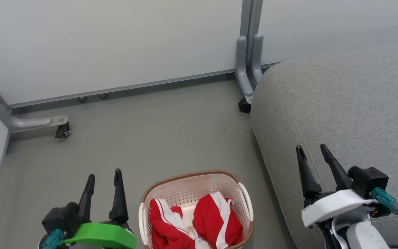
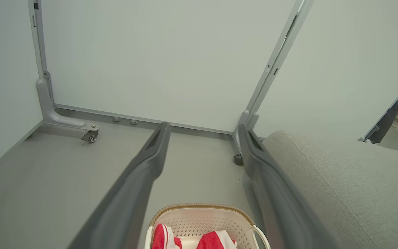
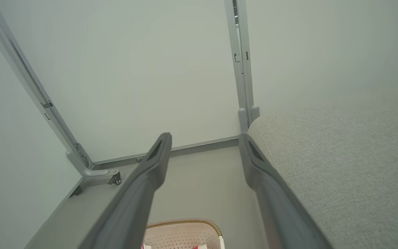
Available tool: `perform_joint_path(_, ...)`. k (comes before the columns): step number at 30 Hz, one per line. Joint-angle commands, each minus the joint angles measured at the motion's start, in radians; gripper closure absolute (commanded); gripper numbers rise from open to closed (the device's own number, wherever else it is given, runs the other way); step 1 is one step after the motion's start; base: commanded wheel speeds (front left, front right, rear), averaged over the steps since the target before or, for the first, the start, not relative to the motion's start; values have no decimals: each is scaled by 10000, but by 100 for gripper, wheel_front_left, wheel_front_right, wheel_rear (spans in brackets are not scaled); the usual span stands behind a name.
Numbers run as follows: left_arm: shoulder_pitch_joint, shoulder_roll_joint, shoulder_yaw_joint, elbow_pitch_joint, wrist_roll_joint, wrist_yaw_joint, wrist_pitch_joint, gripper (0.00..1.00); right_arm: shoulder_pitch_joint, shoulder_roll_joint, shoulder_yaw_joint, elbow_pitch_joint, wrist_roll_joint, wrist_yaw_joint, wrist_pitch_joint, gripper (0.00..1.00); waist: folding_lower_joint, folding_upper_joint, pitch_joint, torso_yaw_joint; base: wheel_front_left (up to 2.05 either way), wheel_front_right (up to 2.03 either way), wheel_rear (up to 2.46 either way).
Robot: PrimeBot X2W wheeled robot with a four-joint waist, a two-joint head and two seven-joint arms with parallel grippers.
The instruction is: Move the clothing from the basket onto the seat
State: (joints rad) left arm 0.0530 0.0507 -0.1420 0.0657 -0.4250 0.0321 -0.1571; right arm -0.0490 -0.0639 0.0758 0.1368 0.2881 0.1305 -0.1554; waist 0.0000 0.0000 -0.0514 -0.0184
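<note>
The cream basket (image 1: 188, 186) with a brown woven rim stands on the floor at the bottom centre of the head view. Two red garments with white stripes lie inside it: one on the left (image 1: 166, 223), one on the right (image 1: 218, 219). The grey seat (image 1: 340, 114) rises just right of the basket. My left gripper (image 1: 104, 176) is open left of the basket, holding nothing. My right gripper (image 1: 313, 151) is open above the seat's front part, holding nothing. The left wrist view shows the basket (image 2: 202, 221) and red clothing (image 2: 212, 241) below my open left gripper (image 2: 204, 130). The right wrist view looks past my open right gripper (image 3: 205, 140) at the basket's rim (image 3: 185, 222) and the seat (image 3: 340, 166).
Pale partition panels close off the back and left. A grey panel foot with a castor (image 1: 60, 126) juts onto the floor at the left. Another post foot with a castor (image 1: 244, 103) stands at the seat's far corner. Grey floor (image 1: 157, 131) lies beyond the basket.
</note>
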Motion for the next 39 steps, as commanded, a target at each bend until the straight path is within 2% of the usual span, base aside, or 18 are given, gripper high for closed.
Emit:
perform_joint_path(1, 93, 134, -107, -58, 283, 134, -92, 0, 30, -62, 32, -23, -366, 2, -111, 0, 0, 0, -15, -10, 0, 0, 0)
perform_joint_path(10, 148, 278, -583, 170, 1117, 563, -312, 0, 88, -43, 221, 73, -1374, 2, -332, 0, 0, 0, -62, -49, 0, 0, 0)
perform_joint_path(19, 76, 420, -1069, 260, 1871, 808, -506, 0, 89, -9, 336, 83, -2166, 2, -527, 0, 0, 0, -83, -65, 0, 0, 0)
perform_joint_path(27, 205, 405, -1096, 167, 2368, 996, -673, 0, 126, 39, 418, 3, -2423, 3, -704, 0, 0, 0, -114, -94, 0, 0, 0)
perform_joint_path(39, 606, 4, 84, 245, 2173, 80, -906, 0, 221, 61, 769, 165, -2477, 2, -914, 0, 0, 0, -172, -115, 0, 0, 0)
